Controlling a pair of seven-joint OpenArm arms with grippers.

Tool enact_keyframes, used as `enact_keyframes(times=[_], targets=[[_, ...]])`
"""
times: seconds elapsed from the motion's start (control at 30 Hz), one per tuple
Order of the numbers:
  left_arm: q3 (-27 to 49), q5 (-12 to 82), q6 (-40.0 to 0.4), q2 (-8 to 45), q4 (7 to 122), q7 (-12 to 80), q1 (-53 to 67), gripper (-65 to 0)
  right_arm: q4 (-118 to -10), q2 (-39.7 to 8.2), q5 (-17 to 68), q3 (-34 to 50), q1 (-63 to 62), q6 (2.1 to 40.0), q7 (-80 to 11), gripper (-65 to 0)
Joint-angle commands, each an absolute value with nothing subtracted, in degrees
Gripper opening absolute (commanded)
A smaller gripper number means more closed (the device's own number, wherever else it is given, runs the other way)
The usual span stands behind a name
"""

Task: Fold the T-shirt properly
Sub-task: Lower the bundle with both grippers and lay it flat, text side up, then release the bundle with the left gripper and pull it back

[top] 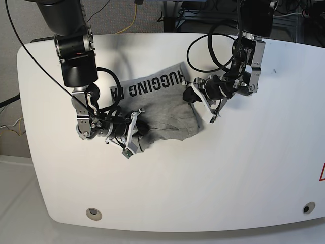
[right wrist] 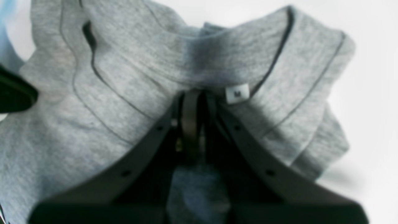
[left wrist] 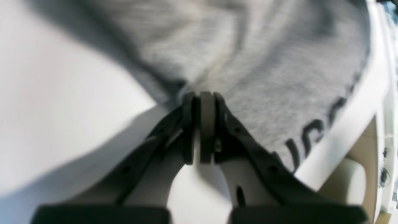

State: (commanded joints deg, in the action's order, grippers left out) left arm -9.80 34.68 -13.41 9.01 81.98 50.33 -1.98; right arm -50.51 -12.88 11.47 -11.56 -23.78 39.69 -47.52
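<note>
The grey T-shirt [top: 167, 114] lies bunched in the middle of the white table [top: 228, 178], with its black lettering [top: 152, 84] facing up along the far edge. My left gripper [top: 190, 95] is shut on the shirt's right side. In the left wrist view the left gripper [left wrist: 203, 95] pinches a fold of grey cloth [left wrist: 264, 62], with lettering [left wrist: 311, 137] to its right. My right gripper [top: 140, 130] is shut on the near left part of the shirt. Its wrist view shows the right gripper [right wrist: 194, 93] clamped on the ribbed collar [right wrist: 217, 59], beside a small white size tag [right wrist: 237, 93].
Black cables [top: 203, 46] loop from both arms over the far part of the table. The table's edge [left wrist: 357, 118] runs close behind the shirt in the left wrist view. Two round holes [top: 93, 213] mark the front corners, and a red mark [top: 321, 173] sits at the right edge.
</note>
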Motion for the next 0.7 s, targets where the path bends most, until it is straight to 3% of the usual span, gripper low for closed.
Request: enact_keyframes(times=[0.7], targets=[[-9.1,34.7,-13.4,9.4,82.0,50.3,-2.2,-63.2,-56.6,-13.1,11.0,-0.2,-17.0,39.6,-49.8,-61.3]])
